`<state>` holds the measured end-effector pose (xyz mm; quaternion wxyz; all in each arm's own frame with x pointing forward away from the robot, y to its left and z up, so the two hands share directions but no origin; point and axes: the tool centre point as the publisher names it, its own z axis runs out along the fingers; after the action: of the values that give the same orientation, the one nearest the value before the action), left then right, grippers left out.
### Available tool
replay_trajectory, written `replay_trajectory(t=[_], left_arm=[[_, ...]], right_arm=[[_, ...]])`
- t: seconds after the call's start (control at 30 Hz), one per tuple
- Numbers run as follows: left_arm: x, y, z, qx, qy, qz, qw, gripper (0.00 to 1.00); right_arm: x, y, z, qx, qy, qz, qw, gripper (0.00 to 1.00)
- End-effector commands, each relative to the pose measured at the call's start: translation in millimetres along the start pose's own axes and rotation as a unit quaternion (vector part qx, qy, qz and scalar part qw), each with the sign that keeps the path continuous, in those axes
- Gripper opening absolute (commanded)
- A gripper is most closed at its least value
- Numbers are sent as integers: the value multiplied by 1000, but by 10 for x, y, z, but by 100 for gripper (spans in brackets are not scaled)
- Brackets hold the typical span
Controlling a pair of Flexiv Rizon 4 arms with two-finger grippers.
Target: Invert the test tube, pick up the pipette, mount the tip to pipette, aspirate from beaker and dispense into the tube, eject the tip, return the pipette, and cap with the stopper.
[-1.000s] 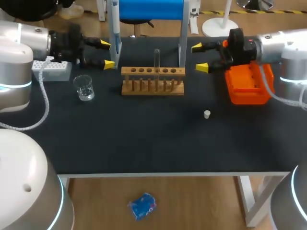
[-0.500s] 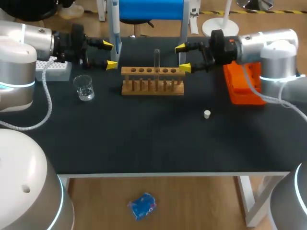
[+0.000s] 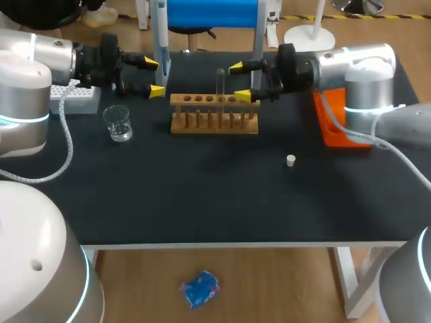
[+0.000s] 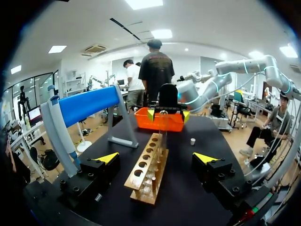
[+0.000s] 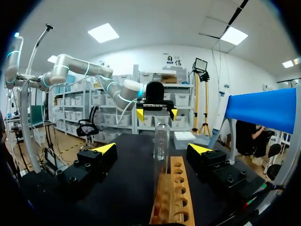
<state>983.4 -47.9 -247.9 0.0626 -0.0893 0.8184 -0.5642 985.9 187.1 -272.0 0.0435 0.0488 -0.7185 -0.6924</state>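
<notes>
In the rack [image 3: 214, 114]: test tube [image 3: 219, 79], upside down. Right gripper [image 3: 240, 82] at its 3 o'clock, fingers apart; left gripper [image 3: 153, 76] at 9 o'clock, apart.

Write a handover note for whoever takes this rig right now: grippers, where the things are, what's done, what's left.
Left gripper: open, empty, beside the pipette on its stand.
Right gripper: open, just short of the test tube.
The test tube stands in the rack; beaker left of the rack; stopper loose on the table.
Done: nothing visible. Left: every step, starting with inverting the test tube.
</notes>
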Motion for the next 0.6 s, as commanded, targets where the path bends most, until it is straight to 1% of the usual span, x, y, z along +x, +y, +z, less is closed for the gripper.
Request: replay_trajectory(t=[0.03,0.3,0.4,0.43,0.5,0.53,0.57,0.6], left_arm=[[-4,7,5,0,0,0,1000,100],[-4,7,5,0,0,0,1000,100],[-4,7,5,0,0,0,1000,100],[-4,7,5,0,0,0,1000,100],[-4,7,5,0,0,0,1000,100],[-4,7,5,0,0,0,1000,100],[-4,7,5,0,0,0,1000,100],[-4,7,5,0,0,0,1000,100]], right_arm=[[-109,-67,120,-6,9,0,1000,100],[-168,-58,257,-14,14,-1,1000,100],[-172,-55,298,-14,14,-1,1000,92],[-171,-56,313,-15,15,-1,1000,79],[-169,-61,345,-16,17,0,1000,75],[-169,-61,360,-16,18,0,1000,67],[-166,-58,373,-17,20,0,1000,62],[-166,-55,381,-17,20,0,1000,52]])
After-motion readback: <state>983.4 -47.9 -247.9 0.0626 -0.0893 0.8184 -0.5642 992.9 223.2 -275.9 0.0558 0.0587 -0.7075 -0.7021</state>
